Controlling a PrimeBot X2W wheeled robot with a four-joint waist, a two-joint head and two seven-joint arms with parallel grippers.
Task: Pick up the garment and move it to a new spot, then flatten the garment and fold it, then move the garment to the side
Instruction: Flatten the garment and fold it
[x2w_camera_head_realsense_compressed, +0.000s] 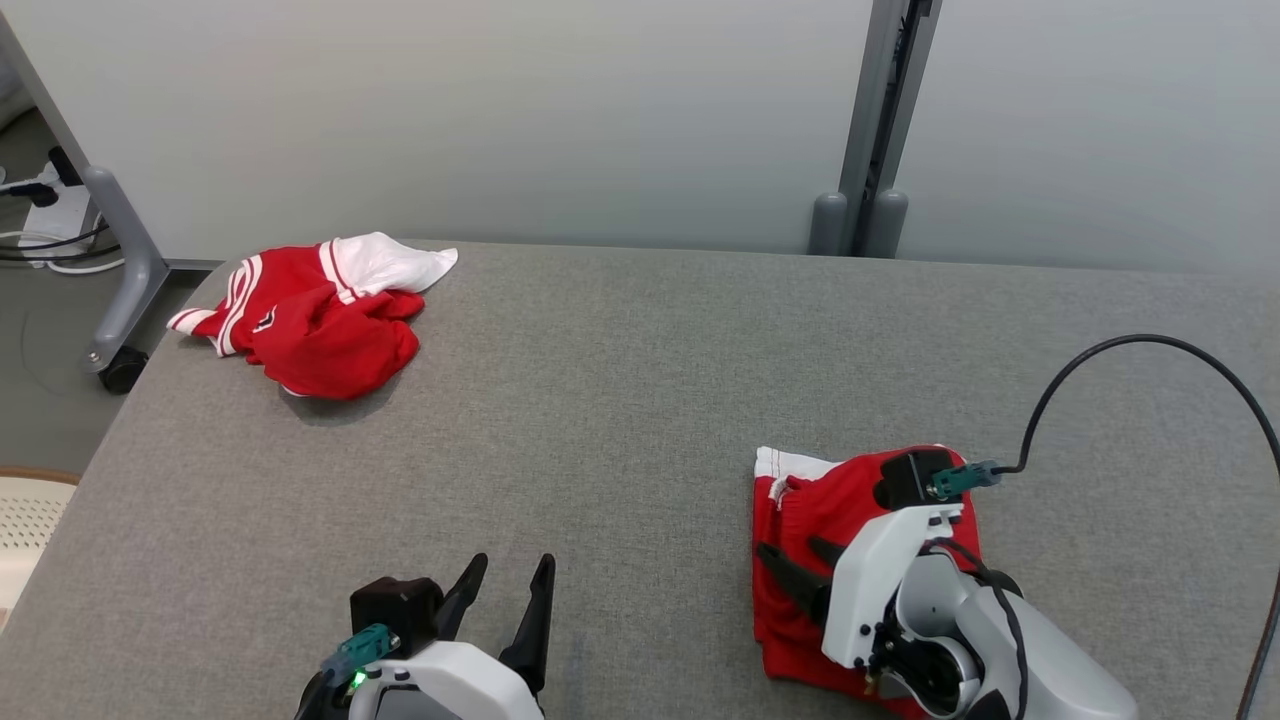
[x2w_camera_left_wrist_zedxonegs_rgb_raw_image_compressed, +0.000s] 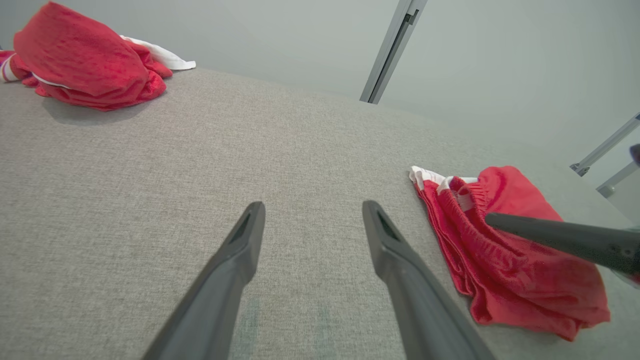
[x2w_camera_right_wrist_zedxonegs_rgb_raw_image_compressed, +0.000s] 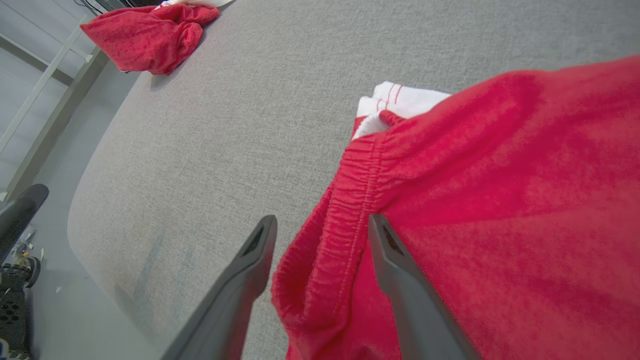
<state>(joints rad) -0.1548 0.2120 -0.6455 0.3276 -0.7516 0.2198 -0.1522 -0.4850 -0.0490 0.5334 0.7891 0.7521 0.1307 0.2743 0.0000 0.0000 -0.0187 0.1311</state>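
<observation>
The garment (x2w_camera_head_realsense_compressed: 800, 600), red shorts with a white trim, lies folded on the grey table (x2w_camera_head_realsense_compressed: 640, 400) at the near right. My right gripper (x2w_camera_head_realsense_compressed: 790, 548) hovers over its left edge, fingers spread. In the right wrist view the elastic waistband (x2w_camera_right_wrist_zedxonegs_rgb_raw_image_compressed: 345, 200) runs between the open fingers of the right gripper (x2w_camera_right_wrist_zedxonegs_rgb_raw_image_compressed: 322, 220), which do not pinch the garment (x2w_camera_right_wrist_zedxonegs_rgb_raw_image_compressed: 500, 200). My left gripper (x2w_camera_head_realsense_compressed: 512, 562) stands open at the near left over bare table. The left wrist view has the left gripper (x2w_camera_left_wrist_zedxonegs_rgb_raw_image_compressed: 314, 205) with nothing between its fingers, the garment (x2w_camera_left_wrist_zedxonegs_rgb_raw_image_compressed: 510, 270) to its right, and one right finger (x2w_camera_left_wrist_zedxonegs_rgb_raw_image_compressed: 550, 235) above the cloth.
A second red and white garment (x2w_camera_head_realsense_compressed: 320, 315) lies crumpled at the table's far left corner. A black cable (x2w_camera_head_realsense_compressed: 1130, 345) arcs above the table on the right. A grey post (x2w_camera_head_realsense_compressed: 880, 120) stands behind the table, and a wheeled frame leg (x2w_camera_head_realsense_compressed: 120, 280) stands off the left edge.
</observation>
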